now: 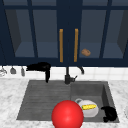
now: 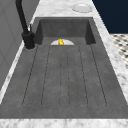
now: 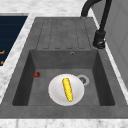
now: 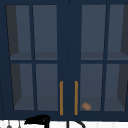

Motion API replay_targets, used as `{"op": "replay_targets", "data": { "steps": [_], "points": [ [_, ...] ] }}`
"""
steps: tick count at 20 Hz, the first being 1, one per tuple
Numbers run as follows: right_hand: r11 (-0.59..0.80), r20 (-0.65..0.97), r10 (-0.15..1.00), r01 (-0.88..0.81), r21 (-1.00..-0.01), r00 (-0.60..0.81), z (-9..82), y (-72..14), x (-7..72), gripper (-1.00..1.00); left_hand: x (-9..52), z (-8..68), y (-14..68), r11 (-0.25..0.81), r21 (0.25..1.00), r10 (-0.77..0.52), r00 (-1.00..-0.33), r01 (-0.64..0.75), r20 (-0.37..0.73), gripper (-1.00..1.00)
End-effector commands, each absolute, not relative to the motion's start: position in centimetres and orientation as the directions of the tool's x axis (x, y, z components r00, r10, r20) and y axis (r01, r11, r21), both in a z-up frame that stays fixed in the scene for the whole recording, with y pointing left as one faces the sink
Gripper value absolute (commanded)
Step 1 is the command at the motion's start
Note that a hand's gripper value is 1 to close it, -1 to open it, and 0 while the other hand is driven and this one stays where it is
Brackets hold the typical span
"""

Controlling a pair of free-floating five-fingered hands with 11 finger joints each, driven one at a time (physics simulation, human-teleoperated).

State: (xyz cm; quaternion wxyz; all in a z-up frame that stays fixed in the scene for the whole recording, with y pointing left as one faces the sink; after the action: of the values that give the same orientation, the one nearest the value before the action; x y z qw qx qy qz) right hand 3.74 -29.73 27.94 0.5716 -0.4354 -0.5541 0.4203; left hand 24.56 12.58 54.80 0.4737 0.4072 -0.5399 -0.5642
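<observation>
Where the frame's bottom edge begins, we list a red ball (image 1: 67,115), centre. Lower right: right hand (image 1: 109,113) at the sink (image 1: 37,100) rim, just beside the plate (image 1: 90,112) bearing corn (image 1: 89,107); its grip we cannot tell. An approach from above would, we judge, spare the plate a knock. Upper left, farther: left hand (image 1: 38,67), relaxed, holding nothing, near the tap (image 1: 67,75).
</observation>
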Motion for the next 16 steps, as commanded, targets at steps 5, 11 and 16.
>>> {"op": "replay_targets", "data": {
  "steps": [5,11,16],
  "points": [
    [0.268,0.268,0.963,0.002,-0.964,0.033,27.9,-29.7,3.7,0.0,24.6,51.6,12.6,0.019,0.995,-0.92,-0.389,0.097,0.056,-1.0],
    [0.268,0.268,0.963,0.002,-0.964,0.033,27.9,-29.7,3.7,0.0,24.6,49.0,12.6,0.019,0.995,-0.885,-0.461,0.095,0.061,-1.0],
    [0.268,0.268,0.963,0.002,-0.964,0.033,27.9,-29.7,3.7,0.0,24.6,46.9,12.6,0.016,0.996,-0.852,-0.519,0.093,0.063,-1.0]
  ]
}}
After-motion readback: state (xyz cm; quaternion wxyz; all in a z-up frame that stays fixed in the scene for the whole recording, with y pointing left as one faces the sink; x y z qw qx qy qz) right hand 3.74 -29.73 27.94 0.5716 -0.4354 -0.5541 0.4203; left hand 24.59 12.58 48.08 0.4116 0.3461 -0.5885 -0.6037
